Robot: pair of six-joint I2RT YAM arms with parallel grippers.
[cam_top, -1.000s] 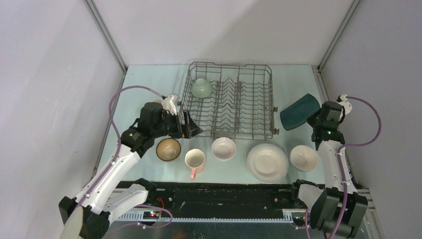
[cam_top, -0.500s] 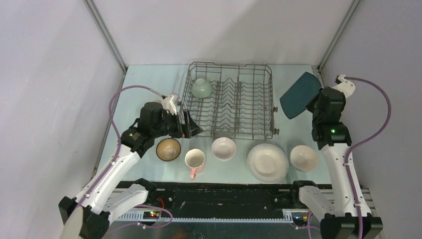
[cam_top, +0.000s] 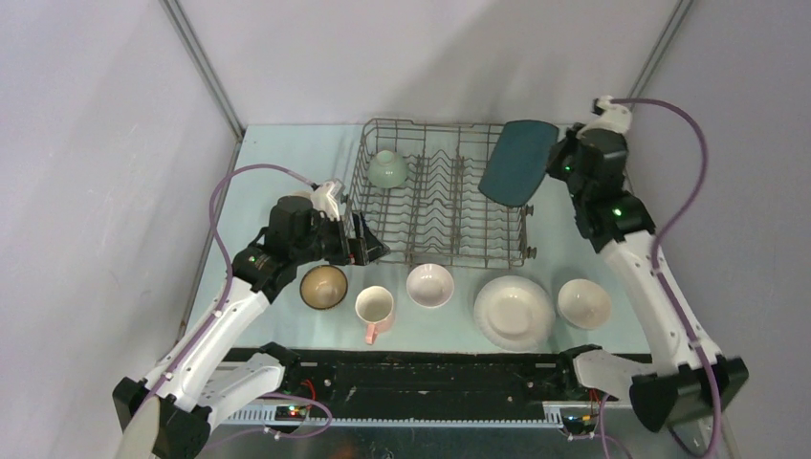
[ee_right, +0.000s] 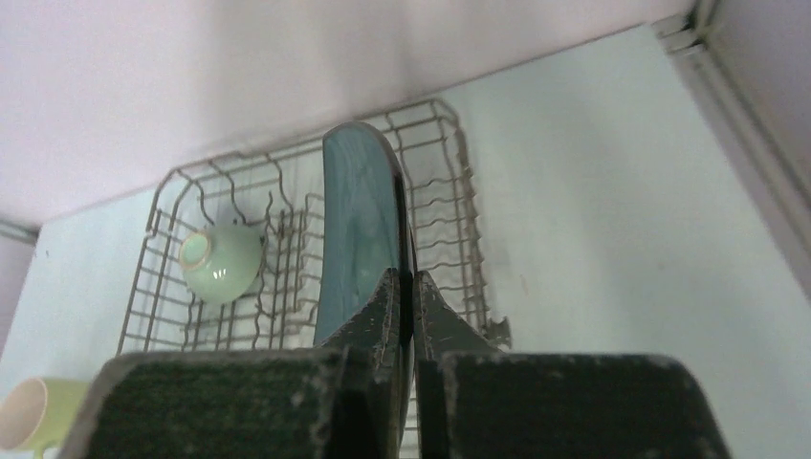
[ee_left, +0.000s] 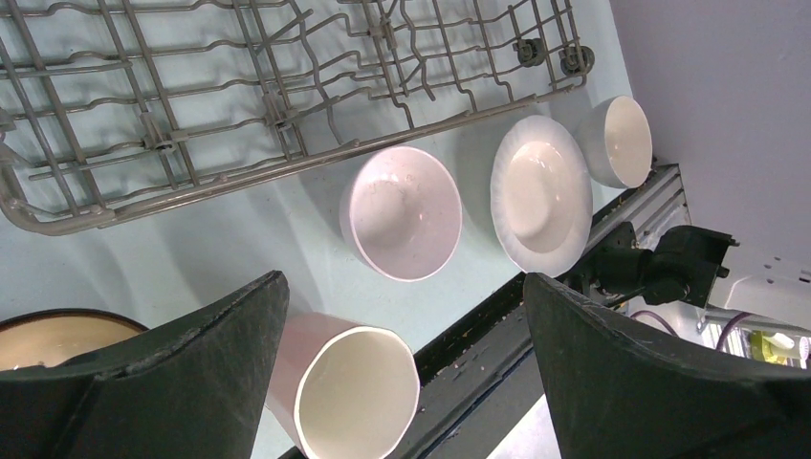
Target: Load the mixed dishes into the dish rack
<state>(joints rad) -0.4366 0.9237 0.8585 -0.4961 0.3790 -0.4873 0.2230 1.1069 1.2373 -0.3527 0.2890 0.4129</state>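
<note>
Right end effector (ee_right: 404,285) is pinching the dark teal angular plate (cam_top: 516,161) by its edge, upright over the dish rack's (cam_top: 430,121) right end; left end effector (cam_top: 368,245) sits wide open, empty

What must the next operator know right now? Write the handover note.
Right claw: shut on the dark teal plate, held on edge over the right end of the dish rack, not yet slotted.
Left claw: open, empty, near the rack's front-left corner.
Done: pale green bowl in the rack.
Left: brown bowl, pink mug, two white bowls, white plate in a row before the rack; pale yellow-green mug left of it.
</note>
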